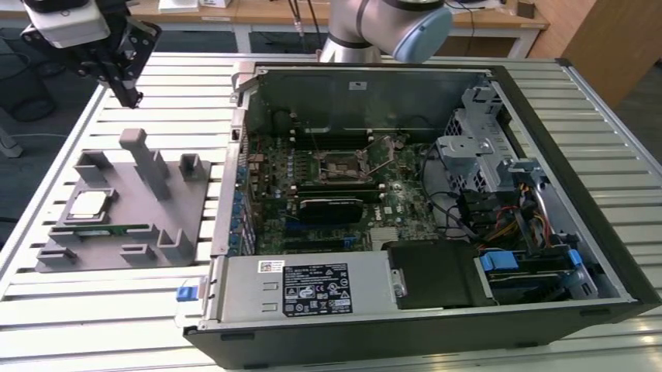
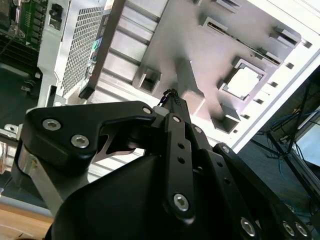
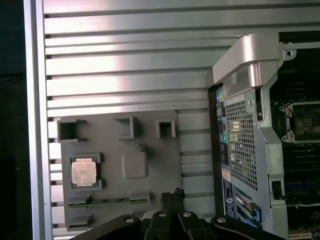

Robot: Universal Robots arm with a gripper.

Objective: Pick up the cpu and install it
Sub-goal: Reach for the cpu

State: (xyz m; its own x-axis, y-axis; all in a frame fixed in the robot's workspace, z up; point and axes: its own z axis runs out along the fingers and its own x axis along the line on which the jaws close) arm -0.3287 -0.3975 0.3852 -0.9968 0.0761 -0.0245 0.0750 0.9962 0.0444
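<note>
The cpu [image 1: 87, 204] is a small square chip with a silvery top, lying flat in a recess of the grey holder plate [image 1: 126, 211] at the exterior view's left. Both wrist views show the cpu [image 3: 83, 172] [image 2: 243, 81] resting there untouched. My gripper [image 1: 132, 99] hangs above the table behind the plate's far end, well clear of the chip. Its thin black fingers [image 3: 172, 196] are pressed together with nothing between them. The open socket [image 1: 342, 165] sits in the middle of the motherboard inside the case.
An open computer case [image 1: 362, 101] lies on its side on the slatted aluminium table [image 1: 93, 310], beside the holder plate. A green memory stick [image 1: 104, 230] lies in the plate near the cpu. A tall grey post rises from the plate.
</note>
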